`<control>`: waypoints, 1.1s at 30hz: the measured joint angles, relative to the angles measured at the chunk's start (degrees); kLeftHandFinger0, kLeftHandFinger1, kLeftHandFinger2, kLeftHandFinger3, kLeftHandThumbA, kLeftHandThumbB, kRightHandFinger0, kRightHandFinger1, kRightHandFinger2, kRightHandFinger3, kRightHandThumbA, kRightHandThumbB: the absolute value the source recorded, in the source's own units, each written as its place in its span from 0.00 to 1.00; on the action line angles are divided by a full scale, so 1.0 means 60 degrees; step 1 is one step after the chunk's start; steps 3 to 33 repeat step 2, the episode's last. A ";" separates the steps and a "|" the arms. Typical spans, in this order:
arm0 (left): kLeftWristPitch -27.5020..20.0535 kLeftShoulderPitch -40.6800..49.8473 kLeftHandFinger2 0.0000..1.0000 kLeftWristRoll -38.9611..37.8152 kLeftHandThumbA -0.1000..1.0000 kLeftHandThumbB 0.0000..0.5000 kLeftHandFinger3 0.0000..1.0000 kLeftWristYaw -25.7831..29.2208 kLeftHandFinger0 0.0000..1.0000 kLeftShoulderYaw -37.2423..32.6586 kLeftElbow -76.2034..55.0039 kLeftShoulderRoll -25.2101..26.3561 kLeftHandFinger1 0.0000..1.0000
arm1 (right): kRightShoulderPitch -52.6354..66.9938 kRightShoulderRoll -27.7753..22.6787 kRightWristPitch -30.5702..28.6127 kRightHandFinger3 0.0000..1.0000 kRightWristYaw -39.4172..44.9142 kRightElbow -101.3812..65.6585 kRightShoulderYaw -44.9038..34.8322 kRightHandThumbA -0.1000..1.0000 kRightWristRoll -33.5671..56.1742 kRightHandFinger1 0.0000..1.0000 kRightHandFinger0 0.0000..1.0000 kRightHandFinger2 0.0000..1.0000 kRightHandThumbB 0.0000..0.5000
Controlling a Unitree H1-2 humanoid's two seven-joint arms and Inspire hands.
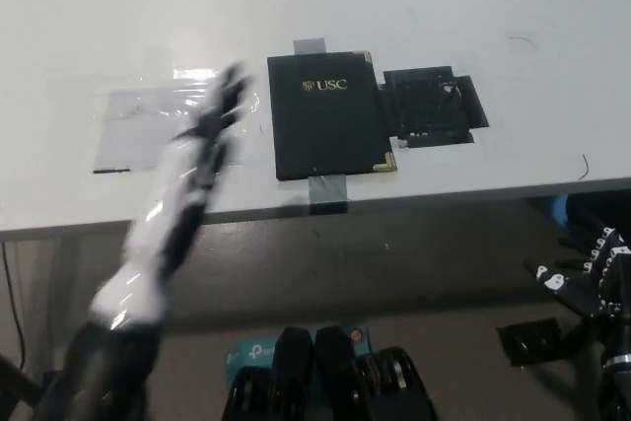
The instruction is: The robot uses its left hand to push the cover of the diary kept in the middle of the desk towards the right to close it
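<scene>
From the head view I see the diary (328, 115) lying closed and flat in the middle of the white desk (493, 7), its black cover with the gold USC lettering facing up. A black mat (432, 106) touches its right edge, and a clear plastic sheet (173, 125) lies to its left. My left hand (202, 140) is a motion-blurred streak over that sheet, apart from the diary; I cannot tell how its fingers are set. My right hand (584, 281) hangs below the desk edge at lower right, fingers spread, holding nothing.
</scene>
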 measured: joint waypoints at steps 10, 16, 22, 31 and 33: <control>-0.0151 0.0625 1.00 -0.0326 1.00 0.39 1.00 0.0001 1.00 0.0530 0.0072 -0.0005 1.00 | -0.0018 0.0003 0.0005 0.84 0.0005 -0.0003 0.0000 1.00 0.0016 0.69 0.51 0.76 0.86; -0.0151 0.0625 1.00 -0.0326 1.00 0.39 1.00 0.0001 1.00 0.0530 0.0072 -0.0005 1.00 | -0.0018 0.0003 0.0005 0.84 0.0005 -0.0003 0.0000 1.00 0.0016 0.69 0.51 0.76 0.86; -0.0151 0.0625 1.00 -0.0326 1.00 0.39 1.00 0.0001 1.00 0.0530 0.0072 -0.0005 1.00 | -0.0018 0.0003 0.0005 0.84 0.0005 -0.0003 0.0000 1.00 0.0016 0.69 0.51 0.76 0.86; -0.0151 0.0625 1.00 -0.0326 1.00 0.39 1.00 0.0001 1.00 0.0530 0.0072 -0.0005 1.00 | -0.0018 0.0003 0.0005 0.84 0.0005 -0.0003 0.0000 1.00 0.0016 0.69 0.51 0.76 0.86; -0.0151 0.0625 1.00 -0.0326 1.00 0.39 1.00 0.0001 1.00 0.0530 0.0072 -0.0005 1.00 | -0.0018 0.0003 0.0005 0.84 0.0005 -0.0003 0.0000 1.00 0.0016 0.69 0.51 0.76 0.86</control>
